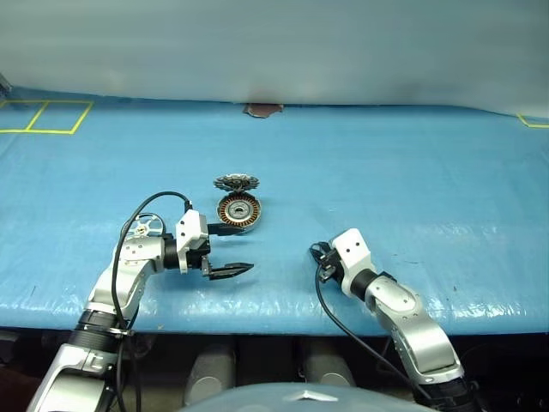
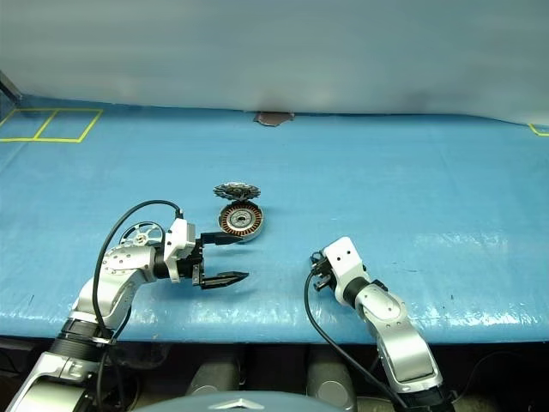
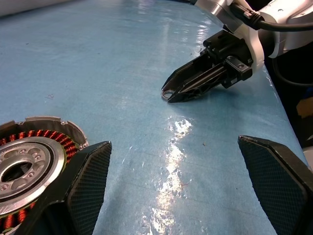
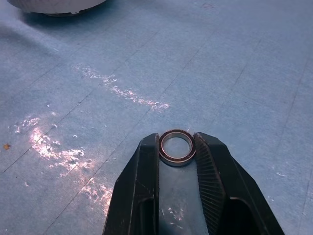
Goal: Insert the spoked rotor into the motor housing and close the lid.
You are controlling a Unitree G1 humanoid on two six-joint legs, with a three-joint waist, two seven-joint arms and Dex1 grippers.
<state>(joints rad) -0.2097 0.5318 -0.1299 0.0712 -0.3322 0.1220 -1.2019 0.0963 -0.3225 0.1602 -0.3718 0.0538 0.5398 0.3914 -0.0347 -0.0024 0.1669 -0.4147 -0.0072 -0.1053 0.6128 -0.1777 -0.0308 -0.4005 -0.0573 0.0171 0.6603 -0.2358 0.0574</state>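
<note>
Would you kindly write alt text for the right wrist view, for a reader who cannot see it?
The right gripper pinches a small dark ring between its two black fingertips, just above the blue table cover. Glare streaks cross the cover, and a pale rounded object sits at its far edge.
</note>
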